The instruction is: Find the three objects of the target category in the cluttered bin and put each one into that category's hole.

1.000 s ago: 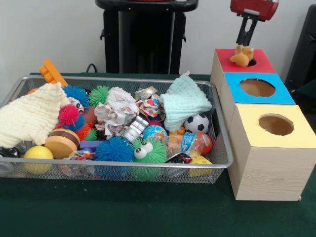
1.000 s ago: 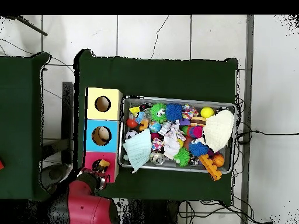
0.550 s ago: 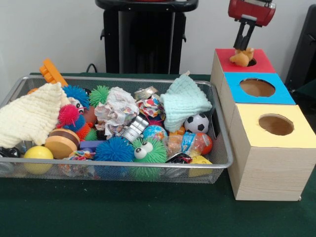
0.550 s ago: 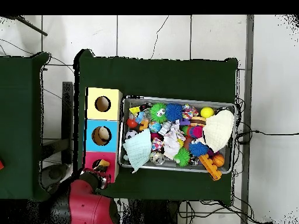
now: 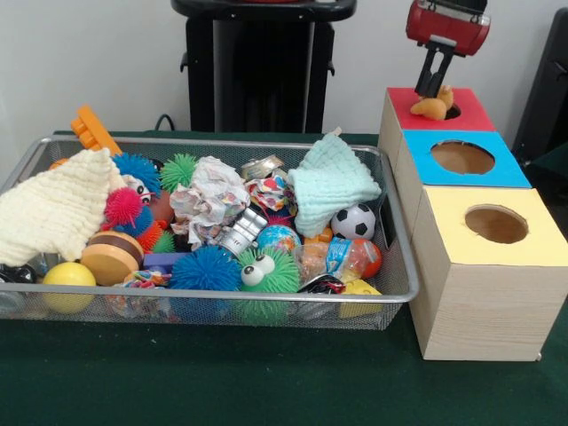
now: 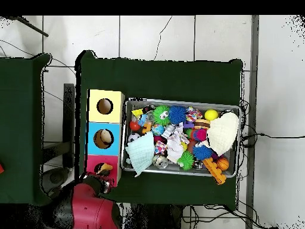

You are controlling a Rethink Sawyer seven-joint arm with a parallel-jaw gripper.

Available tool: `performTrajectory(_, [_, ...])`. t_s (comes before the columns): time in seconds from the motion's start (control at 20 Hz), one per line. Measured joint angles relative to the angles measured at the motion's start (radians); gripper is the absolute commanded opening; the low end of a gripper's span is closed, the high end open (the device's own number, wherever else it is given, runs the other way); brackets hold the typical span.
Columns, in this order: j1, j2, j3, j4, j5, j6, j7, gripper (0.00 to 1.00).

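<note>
Green table: one wire bin (image 5: 390, 293), three boxes, jaws (image 5: 432, 86) shut above orange toy (image 5: 432, 106).

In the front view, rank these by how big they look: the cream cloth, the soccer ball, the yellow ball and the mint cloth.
1. Cream cloth, clearly largest.
2. Mint cloth.
3. Yellow ball; it lies nearer the camera and sits partly behind the bin's mesh.
4. Soccer ball.
</note>
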Motion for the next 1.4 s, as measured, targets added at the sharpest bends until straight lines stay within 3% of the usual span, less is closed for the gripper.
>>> performTrajectory(1.4, [0.029,0.07,-0.004,-0.001,0.037,-0.072,0.0,0.0])
